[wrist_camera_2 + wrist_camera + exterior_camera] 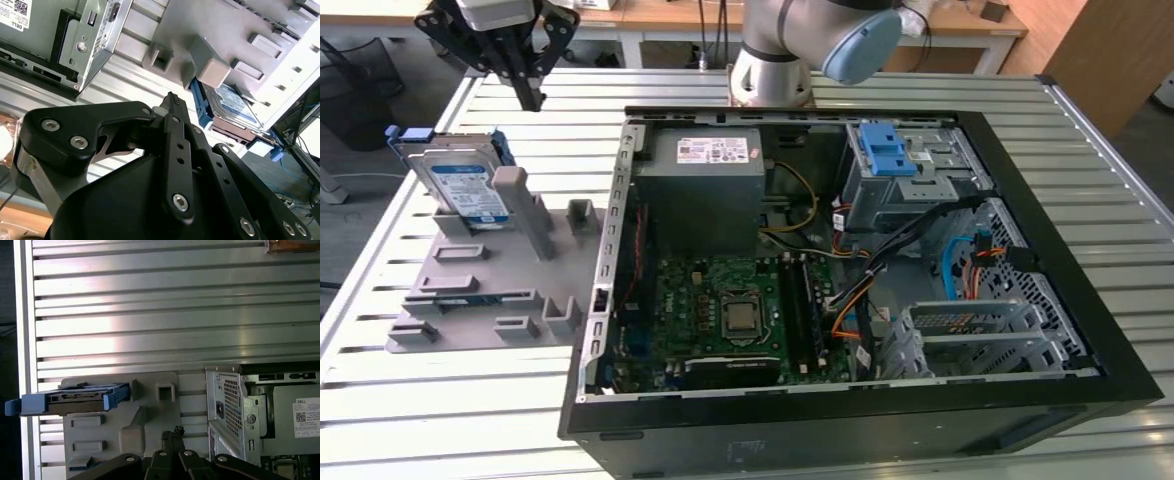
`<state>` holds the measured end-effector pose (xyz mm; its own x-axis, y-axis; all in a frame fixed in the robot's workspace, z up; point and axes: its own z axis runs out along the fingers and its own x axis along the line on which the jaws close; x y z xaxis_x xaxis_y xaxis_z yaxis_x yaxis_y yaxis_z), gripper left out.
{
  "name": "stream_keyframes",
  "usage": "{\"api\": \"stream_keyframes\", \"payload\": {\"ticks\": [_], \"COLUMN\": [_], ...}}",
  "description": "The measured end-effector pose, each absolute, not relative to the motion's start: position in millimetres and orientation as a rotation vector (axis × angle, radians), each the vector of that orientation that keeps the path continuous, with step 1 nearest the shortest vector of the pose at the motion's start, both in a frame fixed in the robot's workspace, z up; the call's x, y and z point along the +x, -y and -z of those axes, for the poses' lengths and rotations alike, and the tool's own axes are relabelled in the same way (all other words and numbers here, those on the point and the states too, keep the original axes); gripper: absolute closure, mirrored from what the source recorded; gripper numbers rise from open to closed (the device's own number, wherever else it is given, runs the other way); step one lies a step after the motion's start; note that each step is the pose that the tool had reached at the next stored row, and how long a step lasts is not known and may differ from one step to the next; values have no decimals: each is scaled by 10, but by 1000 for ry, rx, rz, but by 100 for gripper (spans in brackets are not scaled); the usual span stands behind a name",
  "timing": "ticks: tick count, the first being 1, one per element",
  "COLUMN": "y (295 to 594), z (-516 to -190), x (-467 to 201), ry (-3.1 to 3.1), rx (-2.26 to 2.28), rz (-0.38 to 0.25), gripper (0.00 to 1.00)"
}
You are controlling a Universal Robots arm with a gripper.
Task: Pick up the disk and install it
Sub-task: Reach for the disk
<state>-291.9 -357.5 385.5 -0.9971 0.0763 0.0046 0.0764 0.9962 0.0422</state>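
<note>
The disk (pixel 464 185), silver with a white-and-blue label and a blue carrier, stands on edge in the grey holder (pixel 467 290) at the exterior view's left. My gripper (pixel 531 98) hangs in the air above and a little behind it, apart from it, fingers pressed together with nothing between them. In both wrist views the black fingers meet at a point. In the first wrist view the disk (pixel 75 399) shows edge-on, with my gripper (pixel 172 432) off to its side. In the second wrist view the disk (pixel 231 102) lies beyond my gripper (pixel 173 100).
An open black computer case (pixel 1067 330) lies flat on the slatted metal table (pixel 574 100). Inside are a grey power-supply box (pixel 704 170), a green motherboard (pixel 720 310) and a metal cage with blue latches (pixel 894 150). The arm's base (pixel 771 60) stands behind the case.
</note>
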Motion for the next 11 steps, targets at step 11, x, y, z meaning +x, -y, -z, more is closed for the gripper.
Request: {"api": "stream_keyframes", "payload": {"ticks": [11], "y": [3543], "z": [-3849], "x": [-3018], "ry": [3136], "rx": [-120], "rz": [66], "gripper": [89]}}
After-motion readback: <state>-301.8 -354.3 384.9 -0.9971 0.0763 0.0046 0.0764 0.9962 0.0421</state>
